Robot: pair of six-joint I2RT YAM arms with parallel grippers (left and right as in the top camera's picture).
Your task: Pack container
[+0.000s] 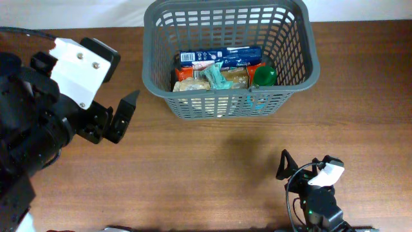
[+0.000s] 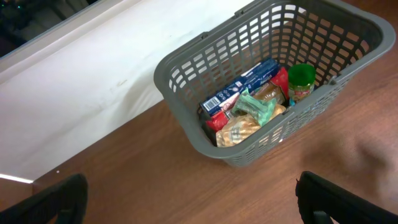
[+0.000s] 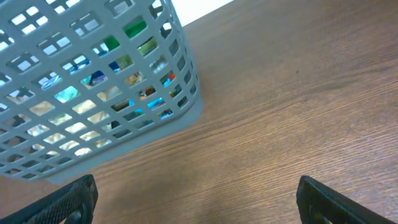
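Note:
The dark grey basket [image 1: 293, 77] stands at the back middle of the table. It holds a blue box [image 1: 222, 57], tan and teal snack packets [image 1: 215, 77] and a green-lidded jar [image 1: 264, 76]. It also shows in the left wrist view [image 2: 186, 124] and in the right wrist view [image 3: 186, 112]. My left gripper [image 1: 122, 116] is open and empty, left of the basket. My right gripper [image 1: 302, 167] is open and empty near the front edge, below the basket.
The wooden table [image 1: 212, 161] lies bare between the two arms. A white wall or board [image 2: 81, 81] runs along the table's far edge.

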